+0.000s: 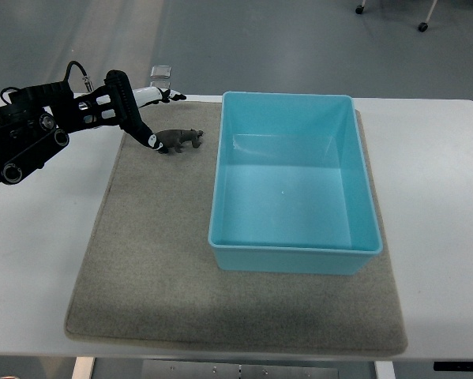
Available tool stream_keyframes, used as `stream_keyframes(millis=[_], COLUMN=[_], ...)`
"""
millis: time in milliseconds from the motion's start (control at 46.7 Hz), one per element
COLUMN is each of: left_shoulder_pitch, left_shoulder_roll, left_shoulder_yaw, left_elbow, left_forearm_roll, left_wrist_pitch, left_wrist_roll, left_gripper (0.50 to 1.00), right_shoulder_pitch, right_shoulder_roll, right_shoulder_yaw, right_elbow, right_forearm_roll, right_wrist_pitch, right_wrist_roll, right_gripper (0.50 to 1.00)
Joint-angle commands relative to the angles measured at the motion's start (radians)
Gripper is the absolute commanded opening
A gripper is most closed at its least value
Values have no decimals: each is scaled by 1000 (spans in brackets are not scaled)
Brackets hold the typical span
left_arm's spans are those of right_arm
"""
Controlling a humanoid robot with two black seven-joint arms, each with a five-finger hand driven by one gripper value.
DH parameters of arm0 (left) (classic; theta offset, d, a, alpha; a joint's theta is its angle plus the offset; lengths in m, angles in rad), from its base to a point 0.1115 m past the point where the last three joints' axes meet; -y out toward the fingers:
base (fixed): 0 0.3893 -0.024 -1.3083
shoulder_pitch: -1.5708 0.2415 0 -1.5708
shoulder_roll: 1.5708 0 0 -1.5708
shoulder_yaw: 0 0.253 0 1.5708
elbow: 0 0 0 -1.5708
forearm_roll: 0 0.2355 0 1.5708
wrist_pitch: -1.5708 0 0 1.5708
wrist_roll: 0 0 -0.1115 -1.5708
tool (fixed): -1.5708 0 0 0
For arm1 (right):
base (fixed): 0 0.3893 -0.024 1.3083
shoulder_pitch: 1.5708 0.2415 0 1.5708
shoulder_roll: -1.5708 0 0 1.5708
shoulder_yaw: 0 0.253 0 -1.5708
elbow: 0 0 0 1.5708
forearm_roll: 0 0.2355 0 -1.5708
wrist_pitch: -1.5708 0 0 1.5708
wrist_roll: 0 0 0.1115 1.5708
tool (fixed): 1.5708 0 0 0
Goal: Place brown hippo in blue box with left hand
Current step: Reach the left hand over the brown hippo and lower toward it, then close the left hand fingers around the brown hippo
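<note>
A small brown hippo (180, 140) stands on the grey mat (157, 253), just left of the blue box (293, 249). The box is open-topped and holds nothing. My left hand (133, 110) comes in from the left edge and hovers at the mat's far left corner. Its fingers are spread: one fingertip (152, 142) points down right beside the hippo's rear, another (175, 96) reaches toward the back. The hand holds nothing. The right arm is out of view.
The mat lies on a white table (433, 197). A small clear plastic piece (162, 71) lies on the floor beyond the table's far edge. Chair casters (422, 26) show at the top right.
</note>
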Motion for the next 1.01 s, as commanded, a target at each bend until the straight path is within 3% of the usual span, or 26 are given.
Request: stream_keyframes(millis=[0,214,685,984], left_shoulder_pitch=[0,0,-1,0], left_shoulder_roll=[-18,-29,-32,-38], left_shoulder_yaw=[5,5,13,14], left_elbow=[25,30,31,31], left_forearm_roll=[-1,0,-1,0], left_wrist_pitch=[15,26,28,31], left_wrist_roll=[0,1,20,35], left_gripper=[979,966,889,812], right_shoulder_pitch=[0,-1,0,0], right_shoulder_roll=[0,0,0,0], right_shoulder_yaw=[0,0,0,0], right_elbow=[0,0,0,0], right_forearm_roll=[0,0,0,0], right_wrist_pitch=[0,0,0,0], right_wrist_roll=[0,0,0,0], right_gripper=[936,936,936,936])
